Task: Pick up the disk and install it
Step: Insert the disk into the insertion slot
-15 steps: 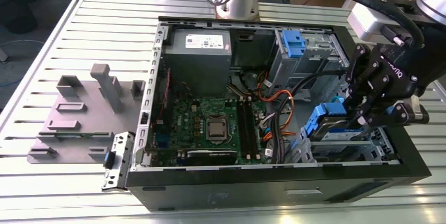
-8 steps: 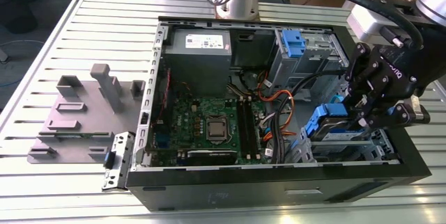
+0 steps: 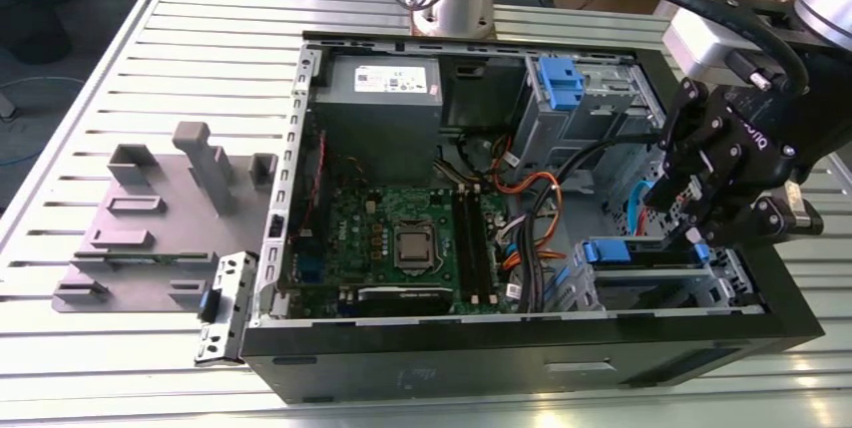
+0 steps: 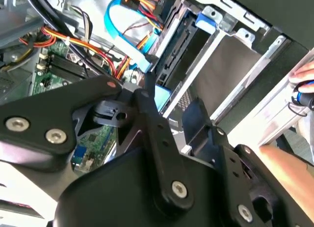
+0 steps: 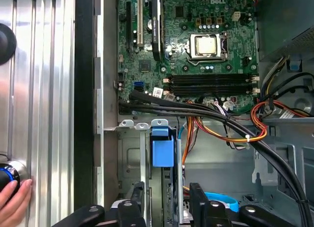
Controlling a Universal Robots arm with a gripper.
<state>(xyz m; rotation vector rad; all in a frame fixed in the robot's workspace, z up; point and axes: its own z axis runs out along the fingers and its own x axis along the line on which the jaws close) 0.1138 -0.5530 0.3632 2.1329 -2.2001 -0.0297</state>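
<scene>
Currently the arm reaches in from the exterior view's right, its wrist tipped down over the drive bays at that end of the open computer case (image 3: 533,353). The gripper (image 3: 692,236) hangs low at the edge of the lower bay, fingers pointing into the cage.

Jaws: apart. In the first wrist view the two black fingers (image 5: 197,200) stand on either side of the bay slot with a gap between them, and nothing is clamped. I cannot tell whether either pad touches metal.

The disk (image 5: 162,151) sits edge-on inside the lower bay, its blue rail tab facing out, just ahead of the fingertips. In the exterior view the same blue tab (image 3: 620,250) shows at the bay mouth, just beside the gripper.

The motherboard (image 3: 399,238) lies in the case floor, with cable bundles crossing beside the bays. The grey stand (image 3: 160,218) rests on the slatted table (image 3: 200,29), well apart from the arm. A person's hand (image 5: 14,205) rests at the table edge.
</scene>
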